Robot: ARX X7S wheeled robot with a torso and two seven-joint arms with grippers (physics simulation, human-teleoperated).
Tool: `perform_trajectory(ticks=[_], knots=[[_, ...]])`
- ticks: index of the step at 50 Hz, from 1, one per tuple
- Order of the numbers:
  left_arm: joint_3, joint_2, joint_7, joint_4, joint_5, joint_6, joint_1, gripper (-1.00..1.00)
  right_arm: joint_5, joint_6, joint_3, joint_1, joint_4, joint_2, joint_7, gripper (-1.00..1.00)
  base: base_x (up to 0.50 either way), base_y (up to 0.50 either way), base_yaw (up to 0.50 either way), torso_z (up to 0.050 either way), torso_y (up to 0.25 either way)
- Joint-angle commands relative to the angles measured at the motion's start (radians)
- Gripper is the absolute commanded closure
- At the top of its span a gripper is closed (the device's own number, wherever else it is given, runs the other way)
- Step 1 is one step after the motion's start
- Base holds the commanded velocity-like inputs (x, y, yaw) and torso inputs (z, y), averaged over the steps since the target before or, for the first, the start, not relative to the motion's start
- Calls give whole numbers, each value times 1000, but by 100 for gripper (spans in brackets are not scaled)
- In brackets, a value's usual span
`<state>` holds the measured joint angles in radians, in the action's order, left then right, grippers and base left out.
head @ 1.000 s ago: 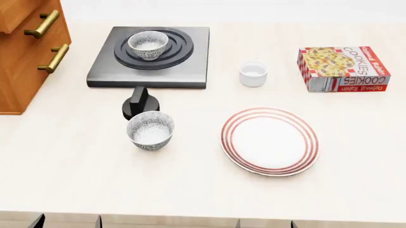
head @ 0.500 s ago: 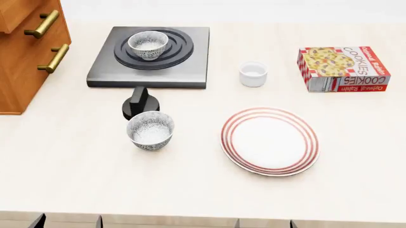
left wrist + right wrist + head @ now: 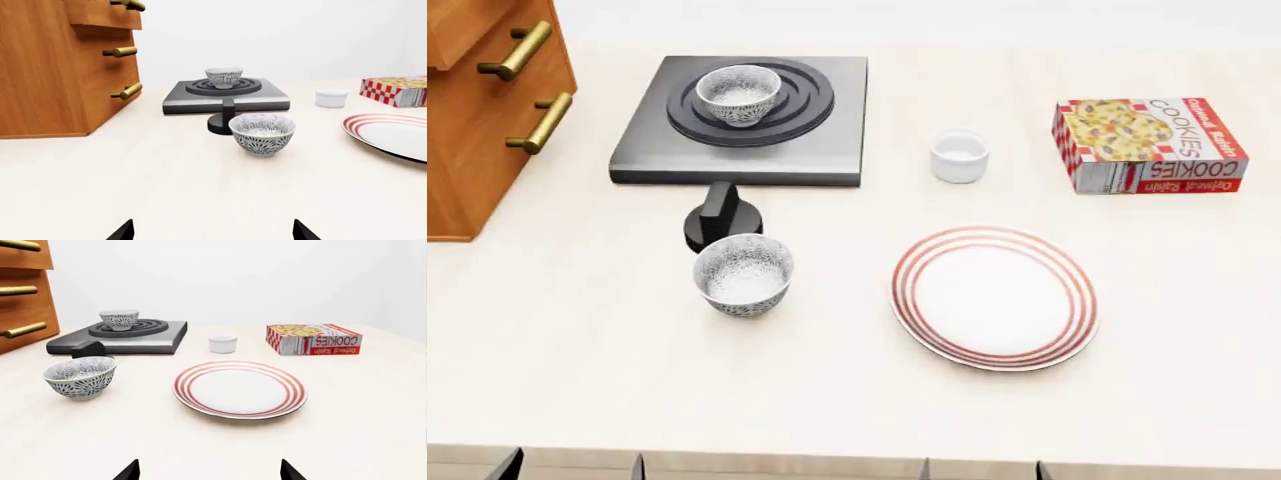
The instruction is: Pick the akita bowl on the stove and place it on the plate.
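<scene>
The akita bowl [image 3: 738,93] stands upright on the ring burner of the dark-grey stove [image 3: 827,150], at the far left of the counter. It also shows far off in both wrist views, as the akita bowl [image 3: 223,77] and the akita bowl [image 3: 119,318]. The red-ringed white plate [image 3: 994,297] lies nearer, to the right, with nothing on it. My left gripper [image 3: 213,235] and right gripper [image 3: 210,474] are both open and hold nothing. They hover low over the counter's near edge, well short of bowl and plate.
A second speckled bowl [image 3: 743,273] sits on the counter just in front of the stove's black knob [image 3: 721,215]. A small white cup [image 3: 960,156] and a cookie box [image 3: 1148,143] stand at the back right. A wooden drawer cabinet [image 3: 487,110] flanks the stove's left.
</scene>
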<state>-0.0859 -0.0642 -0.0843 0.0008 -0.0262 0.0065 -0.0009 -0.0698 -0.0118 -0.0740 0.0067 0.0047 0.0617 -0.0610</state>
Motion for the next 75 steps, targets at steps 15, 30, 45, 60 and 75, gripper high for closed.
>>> perform_trajectory(ticks=[15, 30, 45, 60, 75], knots=[[-15, -16, -27, -14, -24, 8, -7, -100, 17, 673, -90, 462, -414, -34, -100, -100, 0, 0, 0, 0, 0], [-37, -32, -51, -20, -33, 14, -8, -100, -176, 1152, 97, 868, -536, 86, -144, -100, 0, 0, 0, 0, 0], [-54, -46, -75, -19, -43, 4, -12, -100, -192, 1072, 177, 634, -628, 180, -91, -100, 0, 0, 0, 0, 0], [-62, -56, -90, -36, -62, 25, -15, -100, -176, 1038, 149, 600, -605, 197, -96, -100, 0, 0, 0, 0, 0], [-75, -68, -106, -15, -73, 10, -13, -100, -182, 1038, 143, 603, -605, 203, -98, -100, 0, 0, 0, 0, 0]])
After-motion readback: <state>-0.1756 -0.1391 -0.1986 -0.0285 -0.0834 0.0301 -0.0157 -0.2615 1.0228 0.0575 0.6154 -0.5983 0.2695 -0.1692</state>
